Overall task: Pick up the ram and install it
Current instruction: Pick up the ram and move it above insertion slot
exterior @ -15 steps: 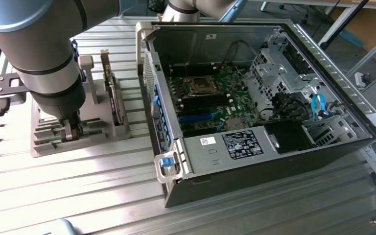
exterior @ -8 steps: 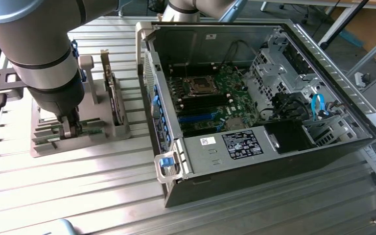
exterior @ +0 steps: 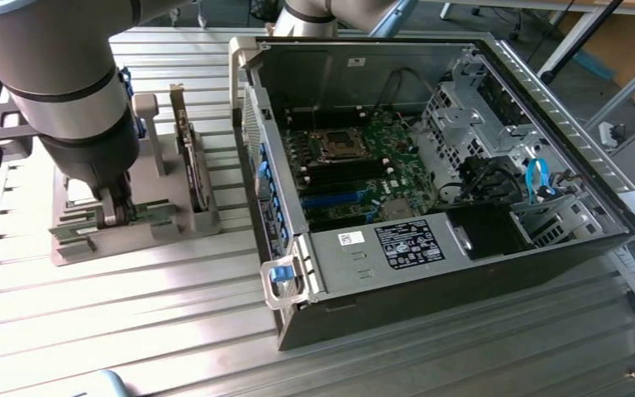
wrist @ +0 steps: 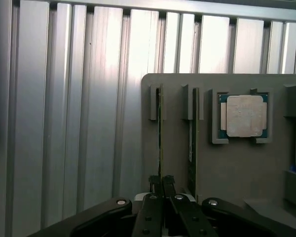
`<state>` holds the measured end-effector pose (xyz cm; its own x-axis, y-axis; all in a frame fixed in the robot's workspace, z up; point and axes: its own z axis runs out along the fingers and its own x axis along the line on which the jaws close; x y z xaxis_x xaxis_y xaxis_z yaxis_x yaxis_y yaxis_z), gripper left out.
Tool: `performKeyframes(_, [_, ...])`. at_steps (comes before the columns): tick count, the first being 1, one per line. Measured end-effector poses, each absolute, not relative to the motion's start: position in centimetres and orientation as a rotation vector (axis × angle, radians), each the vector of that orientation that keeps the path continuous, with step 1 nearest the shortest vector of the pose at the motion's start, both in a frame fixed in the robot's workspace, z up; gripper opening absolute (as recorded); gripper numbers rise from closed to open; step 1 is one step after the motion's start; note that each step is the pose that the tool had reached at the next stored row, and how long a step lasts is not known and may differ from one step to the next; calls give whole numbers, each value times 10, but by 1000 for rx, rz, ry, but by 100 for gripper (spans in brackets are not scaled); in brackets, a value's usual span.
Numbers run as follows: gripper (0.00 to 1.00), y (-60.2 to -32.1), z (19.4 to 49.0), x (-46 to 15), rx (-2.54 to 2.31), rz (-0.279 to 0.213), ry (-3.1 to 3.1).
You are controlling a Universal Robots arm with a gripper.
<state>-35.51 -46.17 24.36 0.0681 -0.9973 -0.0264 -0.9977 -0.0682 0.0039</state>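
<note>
The ram stands on its thin edge in a slot of the grey holder. My gripper is shut on its middle, with the two dark fingers pinched against either side of the board. A second stick of the same kind stands in the neighbouring slot, untouched. In the exterior view my gripper reaches straight down into the holder at that view's left, and the stick shows on both sides of the fingers there.
A square silver processor chip lies in its own pocket on the holder. A larger expansion card stands upright beside my gripper. The open computer case lies to the exterior view's right, its motherboard exposed. Ribbed metal table all around.
</note>
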Motion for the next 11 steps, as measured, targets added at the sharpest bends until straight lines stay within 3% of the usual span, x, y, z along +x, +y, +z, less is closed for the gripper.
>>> performKeyframes(11, [12, -462, 265, -354, -2285, 34, 2134])
